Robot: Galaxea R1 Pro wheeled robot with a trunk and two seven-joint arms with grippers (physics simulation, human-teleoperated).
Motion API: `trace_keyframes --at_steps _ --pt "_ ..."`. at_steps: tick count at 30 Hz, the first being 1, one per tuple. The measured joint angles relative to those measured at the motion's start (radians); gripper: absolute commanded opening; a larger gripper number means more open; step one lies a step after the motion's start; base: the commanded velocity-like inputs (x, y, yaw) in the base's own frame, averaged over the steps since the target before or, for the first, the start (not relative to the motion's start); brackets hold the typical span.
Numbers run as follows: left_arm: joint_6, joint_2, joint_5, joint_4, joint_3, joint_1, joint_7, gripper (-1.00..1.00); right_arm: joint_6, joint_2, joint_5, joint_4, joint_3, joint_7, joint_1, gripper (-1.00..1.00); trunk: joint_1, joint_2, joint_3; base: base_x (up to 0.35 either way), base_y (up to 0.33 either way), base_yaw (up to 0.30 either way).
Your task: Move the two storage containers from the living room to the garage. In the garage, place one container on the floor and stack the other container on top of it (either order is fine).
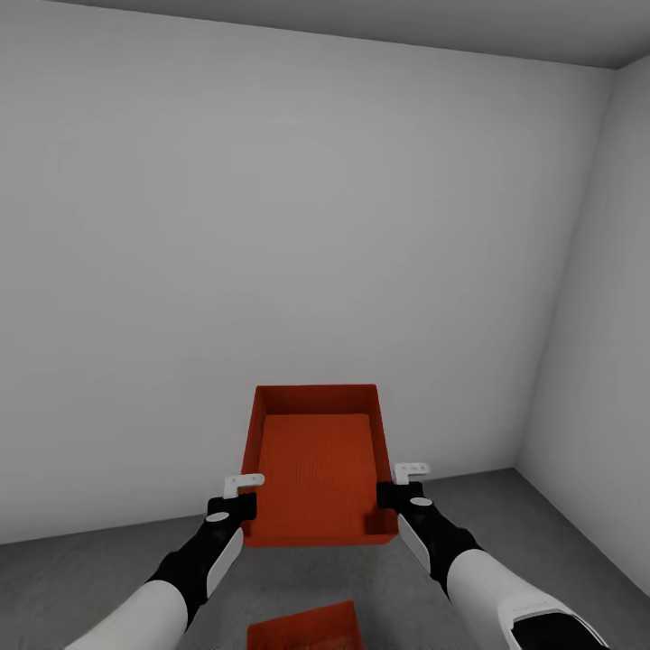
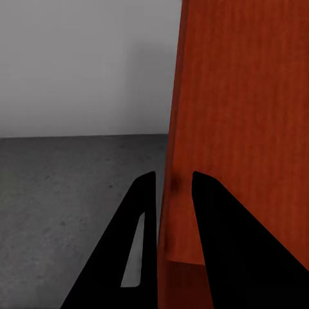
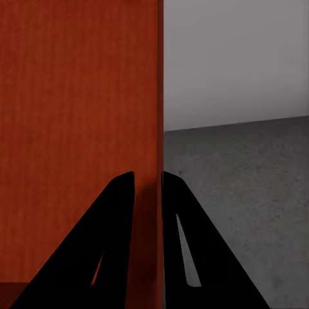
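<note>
An orange-red open-top storage container (image 1: pixel 316 469) hangs in the air in front of me, tilted so that I look into it. My left gripper (image 1: pixel 242 495) is shut on its left wall near the front corner. At the opposite front corner my right gripper (image 1: pixel 399 483) is shut on the right wall. In the left wrist view the two dark fingers straddle that wall (image 2: pixel 244 96) at the left gripper (image 2: pixel 174 175). The right gripper (image 3: pixel 148 174) clamps its wall (image 3: pixel 77 96) the same way. The second storage container (image 1: pixel 307 627) lies on the dark grey floor (image 1: pixel 108 560) below the held one, cut off by the picture's lower edge.
This is the garage: a plain white wall (image 1: pixel 271 226) stands straight ahead and a second white wall (image 1: pixel 605 316) meets it in a corner at the right. Bare grey floor stretches left and right of the lower container.
</note>
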Motion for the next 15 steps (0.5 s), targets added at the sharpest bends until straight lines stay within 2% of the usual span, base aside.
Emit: trace_keyframes --at_steps 15 --pt "-0.001 0.001 0.004 0.004 -0.001 0.000 -0.001 -1.00 0.003 0.001 -0.001 0.000 0.003 -0.003 0.000 -1.00 0.000 0.000 -0.024 0.000 0.000 0.000"
